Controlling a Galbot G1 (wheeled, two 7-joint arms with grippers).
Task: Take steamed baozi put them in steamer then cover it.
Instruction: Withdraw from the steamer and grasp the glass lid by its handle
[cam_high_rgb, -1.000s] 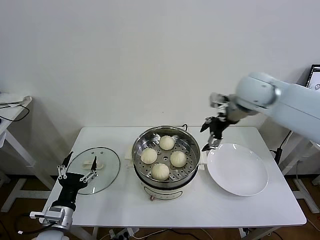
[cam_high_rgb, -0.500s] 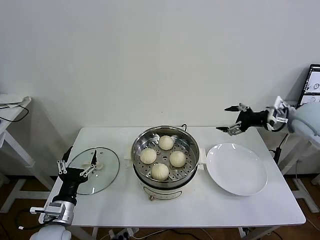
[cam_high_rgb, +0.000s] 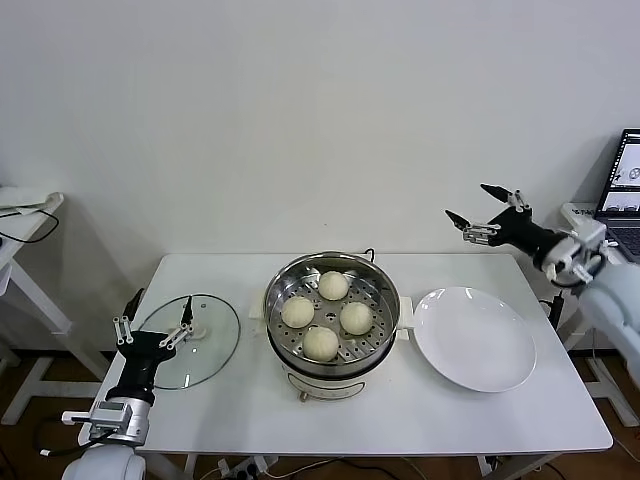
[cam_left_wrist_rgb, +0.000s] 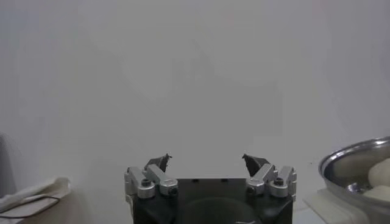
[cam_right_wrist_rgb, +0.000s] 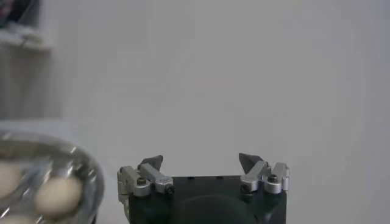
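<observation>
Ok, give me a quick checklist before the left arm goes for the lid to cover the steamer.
1. All four baozi in the steamer: ok.
2. Glass lid lies flat on the table, handle up: ok.
3. Left gripper open and empty, over the lid's near edge: ok.
4. Right gripper open, raised off to the right, away from the steamer: ok.
5. Plate empty, beside the steamer: ok.
6. Left fingers lined up with the lid handle: cannot tell.
</observation>
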